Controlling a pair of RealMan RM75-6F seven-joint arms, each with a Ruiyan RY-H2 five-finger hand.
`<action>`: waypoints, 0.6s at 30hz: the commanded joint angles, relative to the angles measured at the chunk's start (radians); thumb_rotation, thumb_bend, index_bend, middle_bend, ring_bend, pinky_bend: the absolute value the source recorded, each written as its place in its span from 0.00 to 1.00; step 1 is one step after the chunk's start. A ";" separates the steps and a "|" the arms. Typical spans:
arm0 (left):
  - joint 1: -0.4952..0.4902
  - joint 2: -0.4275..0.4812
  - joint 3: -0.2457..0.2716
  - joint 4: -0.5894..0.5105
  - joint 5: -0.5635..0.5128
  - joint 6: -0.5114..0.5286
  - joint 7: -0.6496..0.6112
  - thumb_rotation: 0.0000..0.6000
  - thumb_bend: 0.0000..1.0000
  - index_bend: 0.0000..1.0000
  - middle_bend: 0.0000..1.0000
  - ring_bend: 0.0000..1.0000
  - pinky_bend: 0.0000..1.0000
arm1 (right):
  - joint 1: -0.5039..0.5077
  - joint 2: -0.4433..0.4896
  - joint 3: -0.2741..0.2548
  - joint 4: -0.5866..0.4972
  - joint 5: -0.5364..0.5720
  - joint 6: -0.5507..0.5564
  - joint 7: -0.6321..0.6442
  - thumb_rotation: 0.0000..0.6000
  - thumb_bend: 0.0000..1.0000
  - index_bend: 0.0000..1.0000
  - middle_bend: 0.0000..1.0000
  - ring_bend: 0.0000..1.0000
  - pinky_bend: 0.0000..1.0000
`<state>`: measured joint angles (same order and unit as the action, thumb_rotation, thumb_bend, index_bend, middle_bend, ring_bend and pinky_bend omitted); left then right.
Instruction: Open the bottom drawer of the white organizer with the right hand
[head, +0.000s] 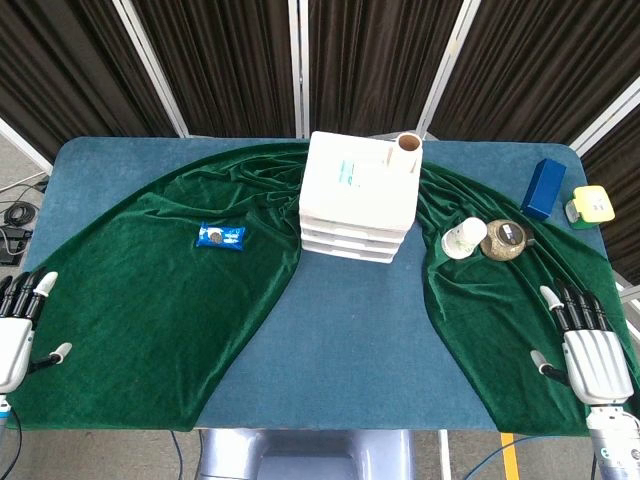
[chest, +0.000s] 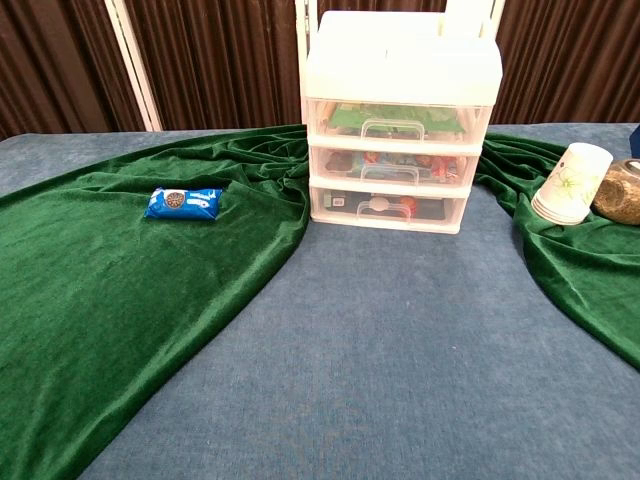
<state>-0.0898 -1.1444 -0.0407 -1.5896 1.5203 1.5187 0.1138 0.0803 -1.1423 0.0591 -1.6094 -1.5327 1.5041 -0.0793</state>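
The white organizer (head: 358, 196) stands at the table's middle back, with three stacked drawers facing me. In the chest view the organizer (chest: 398, 120) shows all three drawers pushed in; the bottom drawer (chest: 387, 209) has a clear handle at its front. My right hand (head: 587, 345) lies flat near the front right edge, fingers spread, holding nothing, well away from the organizer. At the front left edge, my left hand (head: 20, 326) also rests flat with nothing in it. Neither hand shows in the chest view.
A blue snack packet (head: 220, 237) lies on the green cloth (head: 150, 290) left of the organizer. A paper cup (head: 463, 238) and a brown pot (head: 505, 240) sit to its right. A blue box (head: 543, 187), a yellow-green item (head: 590, 205) and a cardboard tube (head: 408, 150) stand further back.
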 joint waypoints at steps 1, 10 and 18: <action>-0.001 0.001 0.000 -0.001 -0.001 -0.002 0.000 1.00 0.11 0.00 0.00 0.00 0.00 | -0.001 -0.002 0.000 0.001 0.002 0.001 -0.009 1.00 0.12 0.00 0.00 0.00 0.00; 0.004 0.006 0.000 -0.007 0.008 0.011 -0.005 1.00 0.11 0.00 0.00 0.00 0.00 | -0.004 0.003 0.002 -0.013 0.010 0.001 -0.010 1.00 0.12 0.00 0.00 0.00 0.00; 0.001 0.007 -0.002 -0.006 0.001 0.002 -0.007 1.00 0.11 0.00 0.00 0.00 0.00 | 0.000 0.002 0.002 -0.012 0.015 -0.011 -0.010 1.00 0.12 0.00 0.00 0.00 0.00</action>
<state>-0.0889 -1.1375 -0.0426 -1.5955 1.5210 1.5204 0.1069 0.0800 -1.1403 0.0612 -1.6215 -1.5184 1.4928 -0.0893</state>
